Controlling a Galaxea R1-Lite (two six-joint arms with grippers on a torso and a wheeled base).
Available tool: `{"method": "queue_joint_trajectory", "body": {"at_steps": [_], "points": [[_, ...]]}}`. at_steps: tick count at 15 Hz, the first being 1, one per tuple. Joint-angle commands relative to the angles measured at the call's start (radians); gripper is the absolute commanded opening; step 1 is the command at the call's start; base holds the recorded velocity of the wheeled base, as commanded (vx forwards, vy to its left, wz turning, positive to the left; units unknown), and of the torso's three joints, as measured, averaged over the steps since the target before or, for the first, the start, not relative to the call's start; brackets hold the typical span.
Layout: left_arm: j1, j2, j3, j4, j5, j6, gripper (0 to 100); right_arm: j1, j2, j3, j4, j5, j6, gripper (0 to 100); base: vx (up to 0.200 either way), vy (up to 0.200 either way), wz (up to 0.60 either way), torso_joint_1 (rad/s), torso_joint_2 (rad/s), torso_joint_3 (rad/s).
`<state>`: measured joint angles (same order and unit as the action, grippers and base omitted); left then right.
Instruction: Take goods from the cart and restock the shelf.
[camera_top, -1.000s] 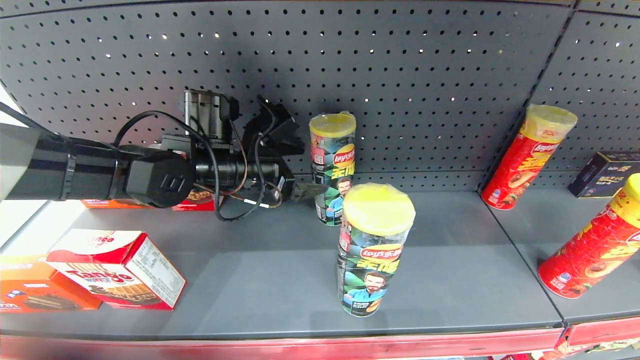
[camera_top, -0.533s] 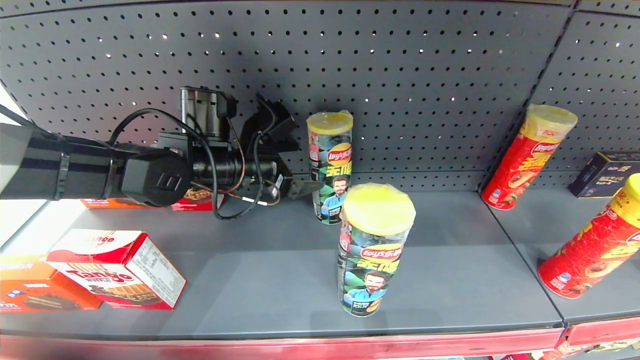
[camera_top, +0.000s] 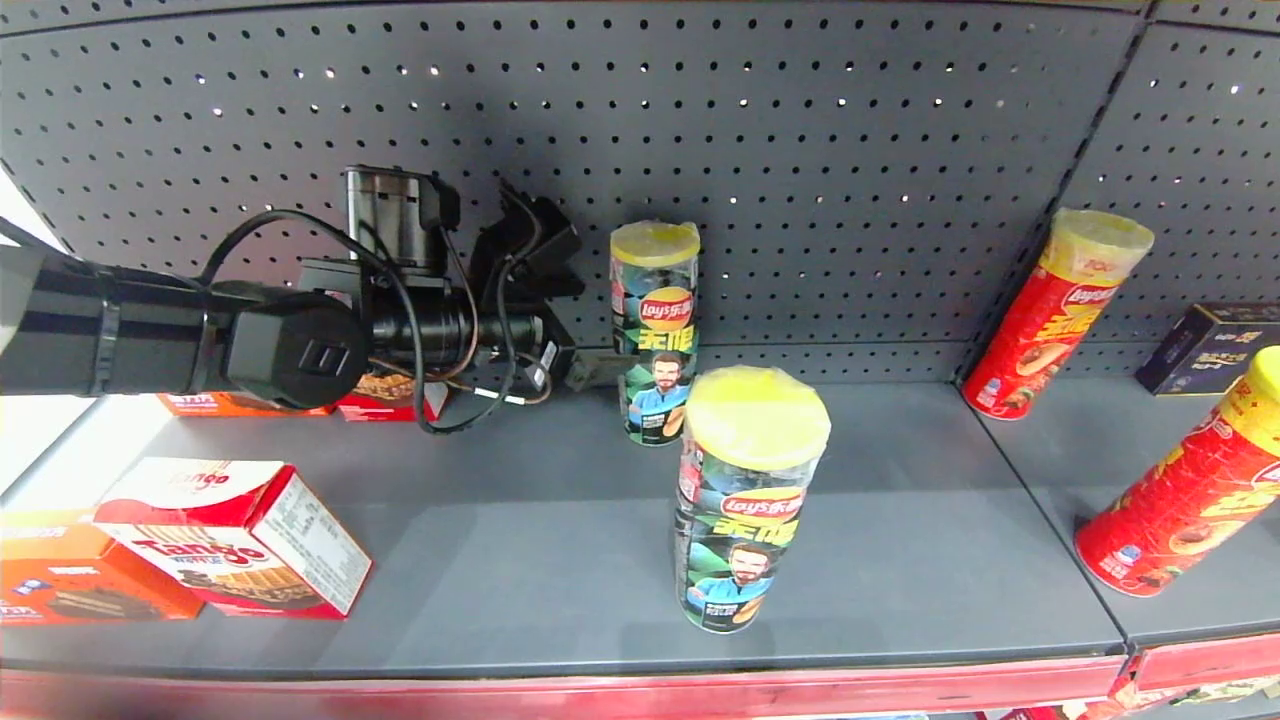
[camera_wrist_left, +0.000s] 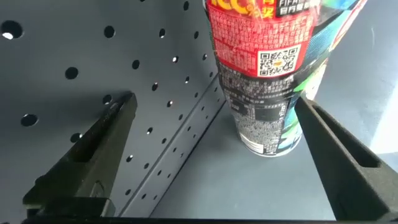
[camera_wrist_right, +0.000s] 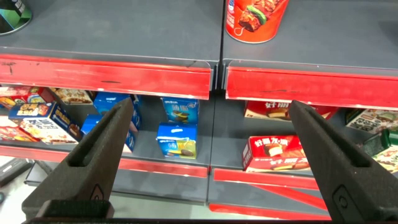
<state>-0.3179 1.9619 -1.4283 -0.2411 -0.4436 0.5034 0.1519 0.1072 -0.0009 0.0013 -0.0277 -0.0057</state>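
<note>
Two green chip cans stand upright on the grey shelf (camera_top: 500, 540). The back can (camera_top: 655, 330) is close to the pegboard wall (camera_top: 800, 150), and the front can (camera_top: 750, 490) stands near the shelf's front edge. My left gripper (camera_top: 598, 368) is just left of the back can, low by its base. In the left wrist view the left gripper (camera_wrist_left: 216, 102) is open, and the back can (camera_wrist_left: 267, 74) stands free just beyond its fingertips. My right gripper (camera_wrist_right: 211, 104) hangs open and holds nothing, in front of the shelf's red front strip (camera_wrist_right: 106, 68).
A red-and-white wafer box (camera_top: 235, 535) and an orange box (camera_top: 60, 580) lie at the shelf's front left. Red chip cans (camera_top: 1060, 310) (camera_top: 1190, 490) and a dark box (camera_top: 1205, 345) fill the right bay. Lower shelves hold several boxes (camera_wrist_right: 177, 137).
My left arm has drawn back to the left, away from the back green can. That can has shifted slightly left and now stands free of the fingers.
</note>
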Motion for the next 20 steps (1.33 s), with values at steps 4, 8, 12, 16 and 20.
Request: {"method": "queue_joint_trajectory", "body": {"at_steps": [4,8,12,16,20], "points": [[0.022,-0.057,0.063,-0.009,0.071,0.055,100,0.001,0.000,0.001,0.000,0.000,0.000,100,0.000,0.000,0.00,0.000,0.00,0.000],[0.019,-0.087,0.143,-0.017,0.164,0.135,100,0.001,0.002,-0.001,0.000,0.000,0.000,100,0.000,0.000,0.00,0.000,0.00,0.000],[-0.006,-0.087,0.157,-0.050,0.178,0.141,100,0.000,0.002,-0.001,0.000,0.000,0.000,100,0.000,0.000,0.00,0.000,0.00,0.000],[-0.040,-0.090,0.158,-0.037,0.152,0.126,100,0.000,0.002,0.001,0.000,0.000,0.000,100,0.000,0.000,0.00,0.000,0.00,0.000],[-0.046,-0.087,0.149,-0.040,0.154,0.118,100,0.000,0.002,-0.001,-0.001,0.000,0.000,100,0.000,0.000,0.00,0.000,0.00,0.000]]}}
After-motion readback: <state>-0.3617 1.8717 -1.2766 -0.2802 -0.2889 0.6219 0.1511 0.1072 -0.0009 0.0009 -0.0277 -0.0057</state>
